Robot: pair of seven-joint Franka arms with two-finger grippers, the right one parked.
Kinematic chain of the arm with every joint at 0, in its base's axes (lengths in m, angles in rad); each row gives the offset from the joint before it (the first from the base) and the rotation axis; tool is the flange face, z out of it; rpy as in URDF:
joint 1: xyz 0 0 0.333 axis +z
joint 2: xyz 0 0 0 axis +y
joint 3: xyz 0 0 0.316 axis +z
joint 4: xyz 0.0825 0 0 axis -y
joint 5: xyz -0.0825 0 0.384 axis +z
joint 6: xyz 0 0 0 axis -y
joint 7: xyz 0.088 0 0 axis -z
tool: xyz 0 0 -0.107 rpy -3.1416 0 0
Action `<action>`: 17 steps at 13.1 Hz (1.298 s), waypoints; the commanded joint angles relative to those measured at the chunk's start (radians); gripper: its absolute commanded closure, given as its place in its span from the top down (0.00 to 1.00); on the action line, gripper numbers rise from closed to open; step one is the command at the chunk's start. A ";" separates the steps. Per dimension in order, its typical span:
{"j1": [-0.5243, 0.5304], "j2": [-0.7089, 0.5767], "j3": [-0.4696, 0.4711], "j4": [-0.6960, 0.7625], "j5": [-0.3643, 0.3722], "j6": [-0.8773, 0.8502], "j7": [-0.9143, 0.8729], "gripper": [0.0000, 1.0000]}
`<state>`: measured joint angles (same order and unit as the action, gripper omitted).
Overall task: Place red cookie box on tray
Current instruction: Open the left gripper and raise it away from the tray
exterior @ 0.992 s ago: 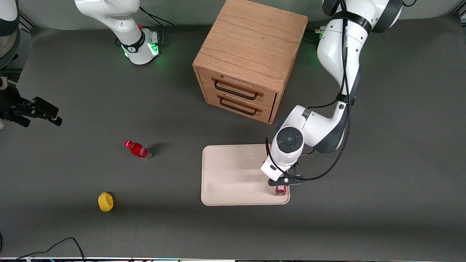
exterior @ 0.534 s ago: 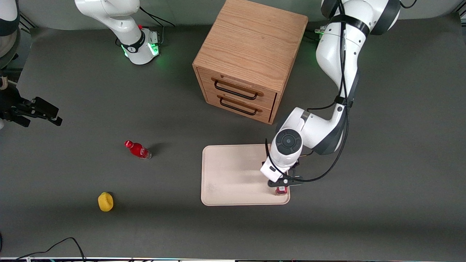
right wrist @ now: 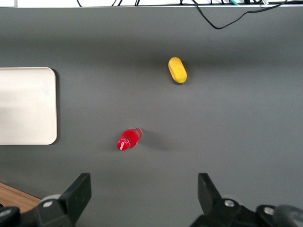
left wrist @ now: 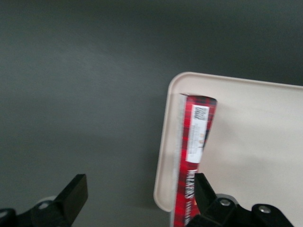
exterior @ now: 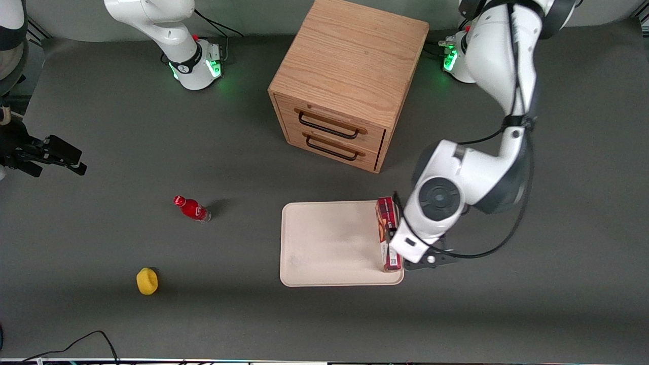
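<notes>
The red cookie box (exterior: 384, 223) lies flat on the cream tray (exterior: 329, 243), along the tray's edge toward the working arm's end of the table. Its white label patch (left wrist: 196, 135) faces up in the left wrist view. My left gripper (exterior: 422, 260) hangs just off that tray edge, beside the box's nearer end. Seen from the wrist, the gripper (left wrist: 137, 201) is open and holds nothing. One finger (left wrist: 204, 191) is close to the box (left wrist: 189, 189), and the other finger (left wrist: 72, 196) is over bare table. The tray's rim (left wrist: 163, 156) runs between them.
A wooden two-drawer cabinet (exterior: 350, 81) stands farther from the front camera than the tray. A small red bottle (exterior: 191, 208) and a yellow object (exterior: 147, 281) lie toward the parked arm's end. Both show in the right wrist view, the bottle (right wrist: 129, 139) and the yellow object (right wrist: 177, 70).
The left arm has swung off the tray toward the working arm's end. The box, mostly covered by the wrist before, now shows lying free along the tray edge.
</notes>
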<state>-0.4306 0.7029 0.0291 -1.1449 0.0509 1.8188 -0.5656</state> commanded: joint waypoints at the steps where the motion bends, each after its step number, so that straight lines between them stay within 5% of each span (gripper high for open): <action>1: 0.088 -0.146 -0.003 -0.093 -0.005 -0.070 0.156 1.00; 8: 0.260 -0.327 0.006 -0.248 0.017 -0.065 0.372 1.00; 17: 0.260 -0.479 -0.005 -0.246 -0.025 -0.207 0.372 1.00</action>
<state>-0.1628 0.2492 0.0232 -1.3564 0.0417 1.6147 -0.2126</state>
